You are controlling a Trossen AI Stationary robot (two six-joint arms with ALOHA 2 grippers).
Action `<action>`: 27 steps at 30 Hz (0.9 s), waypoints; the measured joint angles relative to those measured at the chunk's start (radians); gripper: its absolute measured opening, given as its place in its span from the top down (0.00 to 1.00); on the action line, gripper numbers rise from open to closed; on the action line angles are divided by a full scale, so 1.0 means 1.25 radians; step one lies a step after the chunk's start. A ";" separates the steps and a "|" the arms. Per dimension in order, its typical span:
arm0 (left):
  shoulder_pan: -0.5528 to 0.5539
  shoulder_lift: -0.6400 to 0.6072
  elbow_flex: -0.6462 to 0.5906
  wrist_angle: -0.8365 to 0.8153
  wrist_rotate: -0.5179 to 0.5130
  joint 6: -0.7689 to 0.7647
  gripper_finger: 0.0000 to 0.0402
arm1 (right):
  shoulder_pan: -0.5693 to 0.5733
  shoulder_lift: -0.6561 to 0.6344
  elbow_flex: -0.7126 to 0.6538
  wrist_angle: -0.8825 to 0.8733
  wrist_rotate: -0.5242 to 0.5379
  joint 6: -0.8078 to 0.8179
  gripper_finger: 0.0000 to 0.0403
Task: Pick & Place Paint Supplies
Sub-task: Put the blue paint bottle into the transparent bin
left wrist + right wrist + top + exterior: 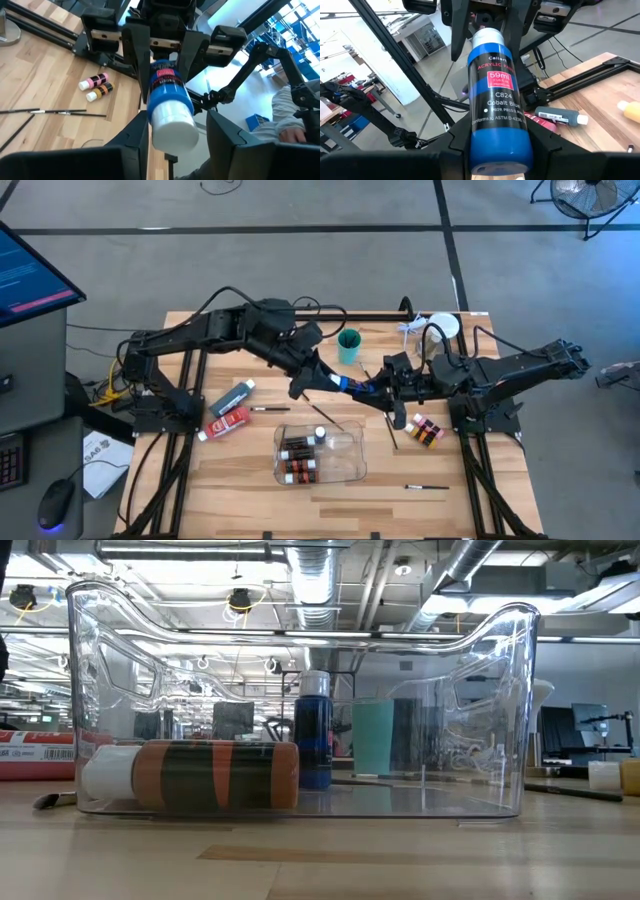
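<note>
Mid-air handover above the wooden tabletop (240, 480): blue cobalt acrylic paint tube with white cap (497, 107) is clamped at the base by right gripper, while left gripper (177, 125) is opening around the cap end. Premature release could drop it beside the clear rectangular plastic tray (345, 465).

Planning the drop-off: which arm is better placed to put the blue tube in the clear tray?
Probably right. The right gripper holds the base of the blue paint tube, while the left gripper, at the cap end, is opening, though it sits nearer the clear tray.
</note>
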 joint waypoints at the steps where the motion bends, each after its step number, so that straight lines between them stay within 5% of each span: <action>1: 0.000 0.000 0.000 -0.004 0.001 0.000 0.73 | 0.000 0.000 0.000 0.000 0.002 0.000 0.74; 11: -0.002 -0.001 0.000 -0.007 -0.011 -0.030 0.74 | -0.001 0.000 0.000 0.000 0.007 0.001 0.74; 27: -0.110 -0.010 -0.001 0.015 -0.330 -0.036 0.74 | -0.003 -0.023 -0.001 0.003 0.029 -0.021 0.74</action>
